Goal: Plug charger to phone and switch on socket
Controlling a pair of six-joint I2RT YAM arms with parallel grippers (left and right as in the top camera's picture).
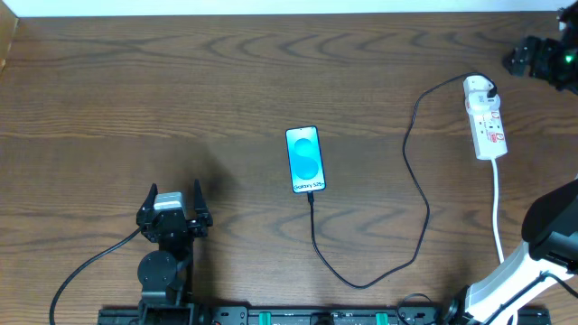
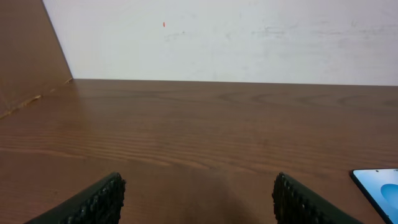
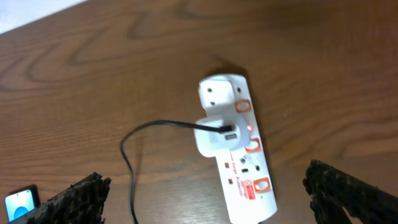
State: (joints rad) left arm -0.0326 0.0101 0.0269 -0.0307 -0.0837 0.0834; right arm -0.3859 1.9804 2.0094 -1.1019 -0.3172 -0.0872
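While both arms are staying clear of the task's things, the phone (image 1: 304, 160) is lying face up near the middle of the table (image 1: 135, 90), its blue screen glowing. The charger (image 1: 423, 212) is running from the phone's near edge, where its black tip is meeting the case. It is curving toward the near side, then looping right and far until its white adapter (image 3: 213, 134) is sitting in the socket (image 1: 488, 122). The socket is lying at the far right with its thick white cord (image 1: 498, 208) trailing toward the near edge. In the right wrist view, a small red dot (image 3: 249, 128) is glowing on the strip just beside the adapter. The left gripper (image 1: 173, 192) is sitting at the near left, well apart from the phone, its 2 fingers (image 2: 99, 200) standing apart with nothing between them. The right gripper (image 1: 542, 56) is hanging just right of the socket's far end, its 2 fingers (image 3: 73, 200) spread wide and gripping nothing.
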